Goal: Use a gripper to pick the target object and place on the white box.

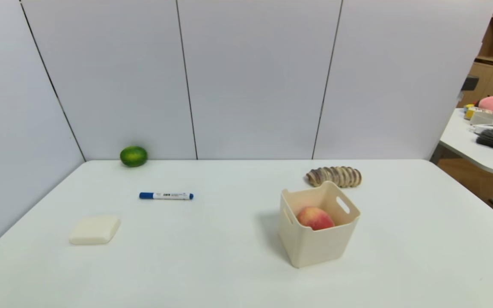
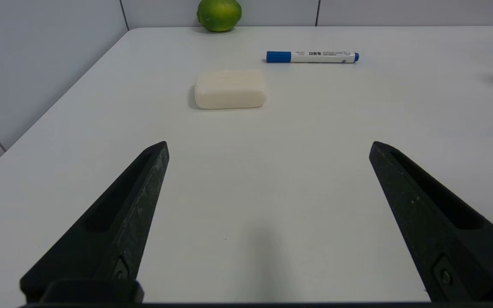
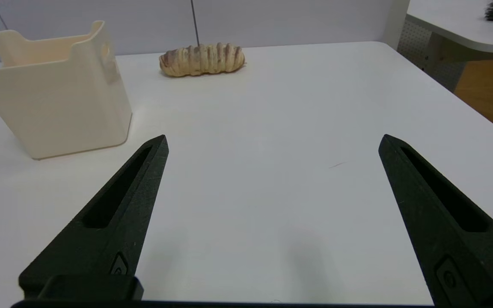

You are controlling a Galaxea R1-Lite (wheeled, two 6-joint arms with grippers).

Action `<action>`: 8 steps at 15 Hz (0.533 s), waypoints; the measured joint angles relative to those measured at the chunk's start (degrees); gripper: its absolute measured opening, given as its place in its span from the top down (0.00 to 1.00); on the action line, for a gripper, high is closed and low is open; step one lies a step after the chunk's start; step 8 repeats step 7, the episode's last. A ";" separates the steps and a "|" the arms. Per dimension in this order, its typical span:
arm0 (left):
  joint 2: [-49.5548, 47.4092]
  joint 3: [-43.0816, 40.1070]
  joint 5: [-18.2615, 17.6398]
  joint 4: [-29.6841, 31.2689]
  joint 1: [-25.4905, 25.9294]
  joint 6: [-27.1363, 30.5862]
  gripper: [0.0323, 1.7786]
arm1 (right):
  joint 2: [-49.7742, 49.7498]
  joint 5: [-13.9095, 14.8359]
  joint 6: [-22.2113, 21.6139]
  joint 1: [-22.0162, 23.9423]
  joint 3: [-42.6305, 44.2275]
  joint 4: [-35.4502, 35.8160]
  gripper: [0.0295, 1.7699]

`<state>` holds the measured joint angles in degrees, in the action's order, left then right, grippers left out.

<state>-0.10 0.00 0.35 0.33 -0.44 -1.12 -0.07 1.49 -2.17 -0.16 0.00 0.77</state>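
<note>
Inside white box (image 1: 315,246): red-pink peach (image 1: 314,218), yellowish blush | left pincer (image 2: 268,147) released | right pincer (image 3: 272,143) released

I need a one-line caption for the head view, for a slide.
Peach resting inside the white box on the table, with no pincer in view.

The only writing is on the white marker pen with a blue cap and blue end (image 1: 166,196), which lies on the white table (image 1: 238,256). Its white barrel has a small dark printed label with some letters and a block like a bar code. In the left wrist view the pen (image 2: 312,57) is closer, but the print is still too small to read. Nothing else has any words or numbers.
</note>
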 joint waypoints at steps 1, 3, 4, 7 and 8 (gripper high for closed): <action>0.00 0.00 -0.02 -0.02 0.00 0.02 0.05 | 0.00 0.09 -0.13 0.00 0.00 0.00 0.04; 0.00 0.00 0.00 0.00 0.02 0.02 0.05 | 0.00 0.22 -0.20 0.00 0.00 0.11 0.04; 0.00 0.00 0.05 0.00 0.00 0.02 0.05 | 0.00 0.09 -0.02 0.00 0.00 0.13 0.04; 0.00 0.00 0.00 0.00 0.00 0.02 0.05 | 0.00 0.29 -0.48 0.00 0.00 0.00 0.04; 0.00 0.00 0.00 0.00 0.00 0.02 0.05 | 0.00 0.29 -0.48 0.00 0.00 0.00 0.04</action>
